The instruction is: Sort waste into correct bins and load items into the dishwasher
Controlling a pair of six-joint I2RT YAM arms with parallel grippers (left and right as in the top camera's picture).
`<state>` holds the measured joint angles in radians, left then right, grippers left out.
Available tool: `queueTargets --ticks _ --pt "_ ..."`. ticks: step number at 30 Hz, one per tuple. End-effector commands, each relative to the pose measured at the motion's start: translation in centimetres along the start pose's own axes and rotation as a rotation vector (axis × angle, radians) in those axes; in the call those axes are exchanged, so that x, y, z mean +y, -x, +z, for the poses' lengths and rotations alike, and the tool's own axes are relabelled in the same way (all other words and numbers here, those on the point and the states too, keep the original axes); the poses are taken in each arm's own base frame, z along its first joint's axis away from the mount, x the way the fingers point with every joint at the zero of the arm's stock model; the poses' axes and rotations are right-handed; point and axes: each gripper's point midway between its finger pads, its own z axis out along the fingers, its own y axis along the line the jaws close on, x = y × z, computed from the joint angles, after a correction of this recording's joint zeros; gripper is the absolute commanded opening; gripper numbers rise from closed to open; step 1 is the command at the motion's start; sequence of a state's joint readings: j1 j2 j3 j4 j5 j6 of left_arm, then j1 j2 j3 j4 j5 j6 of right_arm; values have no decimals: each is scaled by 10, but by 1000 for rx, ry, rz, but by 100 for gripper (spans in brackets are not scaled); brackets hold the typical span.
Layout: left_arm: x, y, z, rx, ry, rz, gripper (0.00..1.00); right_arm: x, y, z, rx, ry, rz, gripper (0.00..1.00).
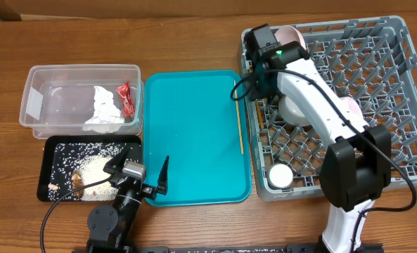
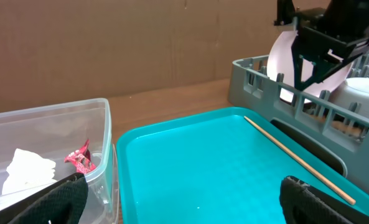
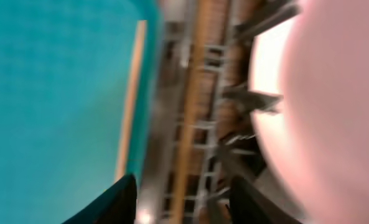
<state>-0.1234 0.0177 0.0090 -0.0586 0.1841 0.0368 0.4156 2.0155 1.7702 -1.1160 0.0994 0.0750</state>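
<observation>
Right gripper [image 1: 259,40]: fingers spread, holding nothing, over the far-left corner of the grey dish rack [image 1: 405,84], just beside the pinkish-white plate [image 1: 290,35], which stands on edge among the pegs; its wrist view is blurred. Left gripper [image 1: 146,156]: likewise spread and empty, at the near-left corner of the teal tray [image 1: 194,119]. Chopstick [image 1: 240,126]: a thin, straight, pale wooden rod lying along the tray's right edge. Red wrapper [image 1: 126,98] and crumpled napkin [image 1: 104,109]: in the clear tub [image 1: 36,105].
</observation>
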Motion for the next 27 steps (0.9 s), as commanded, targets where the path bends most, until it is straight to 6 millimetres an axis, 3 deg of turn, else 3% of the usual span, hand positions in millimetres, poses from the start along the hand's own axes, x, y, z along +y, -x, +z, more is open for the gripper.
queueTargets --ticks 1,4,8,12,16,19,27 --pt "0 -1 0 -2 -1 9 100 44 5 -45 -92 116 -52 54" --pt "0 -1 0 -2 -1 9 100 70 -1 -50 -94 137 -87 55" --pt "0 -1 0 -2 -1 9 100 96 -12 -40 -71 130 -133 54" --pt "0 -1 0 -2 -1 9 100 85 -12 -11 -73 -29 -29 49" --pt "0 -1 0 -2 -1 9 100 86 -15 27 -39 -59 -30 46" --pt "0 -1 0 -2 -1 9 100 75 -17 52 -22 -145 -36 44" --pt "0 -1 0 -2 -1 9 100 54 -23 91 6 -299 -43 45"
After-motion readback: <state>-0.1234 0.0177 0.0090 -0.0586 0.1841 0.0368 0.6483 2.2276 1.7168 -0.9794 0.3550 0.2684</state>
